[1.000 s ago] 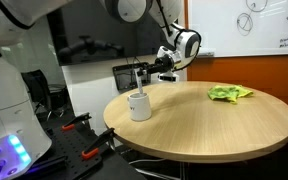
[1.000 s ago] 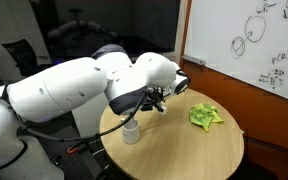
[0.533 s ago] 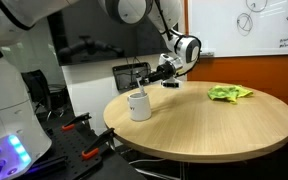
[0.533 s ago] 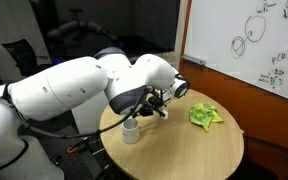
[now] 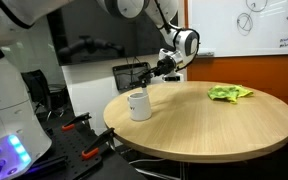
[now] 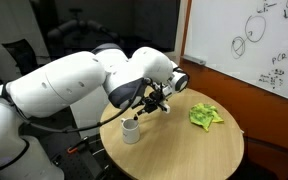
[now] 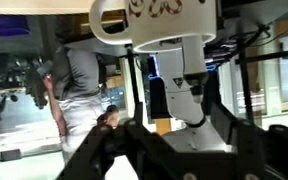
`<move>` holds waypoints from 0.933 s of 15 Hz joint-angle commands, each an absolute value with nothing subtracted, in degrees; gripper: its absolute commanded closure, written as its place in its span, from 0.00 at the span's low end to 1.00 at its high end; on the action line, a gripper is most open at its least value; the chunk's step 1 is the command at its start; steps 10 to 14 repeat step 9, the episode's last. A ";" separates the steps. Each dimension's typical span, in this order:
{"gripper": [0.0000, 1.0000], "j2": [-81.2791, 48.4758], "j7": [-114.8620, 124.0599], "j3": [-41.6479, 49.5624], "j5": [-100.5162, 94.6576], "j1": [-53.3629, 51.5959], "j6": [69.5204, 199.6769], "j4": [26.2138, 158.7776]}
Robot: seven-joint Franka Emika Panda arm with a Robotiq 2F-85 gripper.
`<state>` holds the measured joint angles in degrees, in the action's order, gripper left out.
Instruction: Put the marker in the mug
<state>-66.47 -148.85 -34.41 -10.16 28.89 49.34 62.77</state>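
the gripper [image 5: 147, 73] hangs spread wide and empty at 1 o'clock above the mug [image 5: 138, 105]. the marker is already inside, its end sticking out of the rim. it is likely light, stiff and slick, best pinched mid-barrel.

Dim exterior views, blurred glary wrist view

White mug [image 5: 139, 105] (dark motif), green cloth [image 5: 230, 93], light wood-grain table [image 5: 204, 125].
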 commanded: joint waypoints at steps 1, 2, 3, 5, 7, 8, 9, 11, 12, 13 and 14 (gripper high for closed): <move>0.00 -58.48 -150.88 -27.91 -6.16 25.85 51.76 66.51; 0.00 -56.84 -149.97 -26.85 -4.44 25.43 51.39 67.01; 0.00 -55.11 -150.03 -24.74 -2.72 24.29 51.02 67.31; 0.00 -51.09 -150.41 -21.66 -0.81 22.41 51.97 69.18; 0.00 -46.86 -150.88 -19.08 -0.60 20.64 56.05 72.05; 0.00 -46.28 -148.77 -23.37 -2.93 23.06 57.95 73.51; 0.00 -45.08 -148.84 -23.42 -3.32 22.86 59.85 74.82; 0.00 -45.08 -148.84 -23.42 -3.32 22.86 59.85 74.82; 0.00 -45.08 -148.84 -23.42 -3.32 22.86 59.85 74.82; 0.00 -45.08 -148.84 -23.42 -3.32 22.86 59.85 74.82; 0.00 -45.08 -148.84 -23.42 -3.32 22.86 59.85 74.82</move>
